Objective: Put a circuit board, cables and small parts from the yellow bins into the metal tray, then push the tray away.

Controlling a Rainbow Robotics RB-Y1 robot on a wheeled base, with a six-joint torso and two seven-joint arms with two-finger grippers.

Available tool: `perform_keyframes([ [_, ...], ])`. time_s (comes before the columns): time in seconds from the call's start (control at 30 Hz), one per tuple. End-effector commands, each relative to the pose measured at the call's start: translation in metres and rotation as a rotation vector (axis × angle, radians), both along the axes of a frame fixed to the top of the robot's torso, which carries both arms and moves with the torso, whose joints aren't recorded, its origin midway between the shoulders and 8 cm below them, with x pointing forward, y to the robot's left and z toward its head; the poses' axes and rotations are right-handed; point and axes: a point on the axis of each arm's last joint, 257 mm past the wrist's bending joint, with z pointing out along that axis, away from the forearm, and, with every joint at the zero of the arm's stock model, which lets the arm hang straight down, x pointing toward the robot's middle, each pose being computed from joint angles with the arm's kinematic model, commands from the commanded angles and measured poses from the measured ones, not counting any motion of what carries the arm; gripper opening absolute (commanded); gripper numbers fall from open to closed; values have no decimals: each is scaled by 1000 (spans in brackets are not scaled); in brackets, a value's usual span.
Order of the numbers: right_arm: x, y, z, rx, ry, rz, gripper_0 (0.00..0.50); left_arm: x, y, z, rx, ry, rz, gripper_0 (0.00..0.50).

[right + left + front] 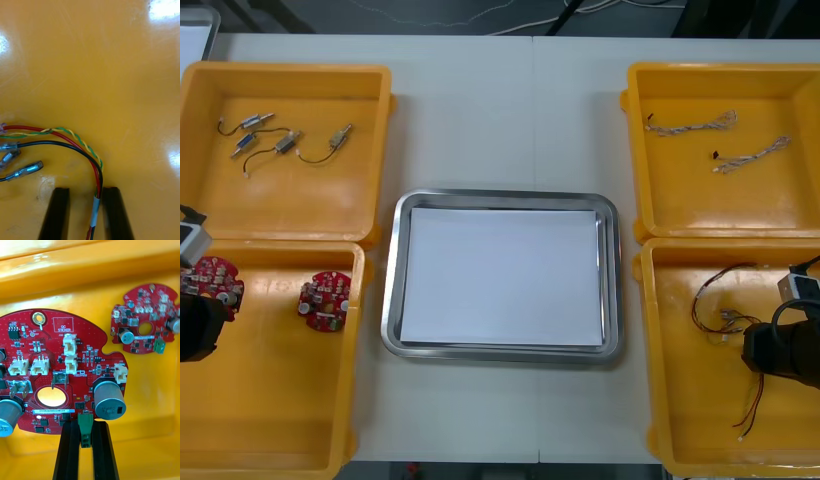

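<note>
Light surface (480, 110), metal tray (392, 300) central between yellow bins (310, 205), nothing loaded yet.
A circuit board (56, 363) is pinched by its green connector (85, 429) in the left gripper (85, 424), inside the near left bin (270, 400); the tray lies toward the robot's right of it. The red and yellow cable (96, 208) is straddled lengthwise by the spread right gripper (85, 191), not yet clamped, in the near right bin (690, 420).

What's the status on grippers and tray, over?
Left gripper shut on round red circuit board, near left yellow bin. Right gripper open astride red and yellow cable, near right yellow bin. Shiny metal tray, white inside, unloaded; nothing in the way.
</note>
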Motion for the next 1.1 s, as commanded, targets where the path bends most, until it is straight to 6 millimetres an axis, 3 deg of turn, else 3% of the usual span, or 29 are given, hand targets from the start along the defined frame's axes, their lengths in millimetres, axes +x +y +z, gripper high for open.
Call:
perform_keyframes([
  [0.03,-15,-5,-15,-28,45,21,0,7,-8,31,37,-15,-28,0],
  [0.6,0,-3,3,-31,20,31,0,19,-58,48,-13,22,21,0],
  [1.1,-7,-13,63,-56,0,18,0,30,-123,47,-55,29,40,0],
])
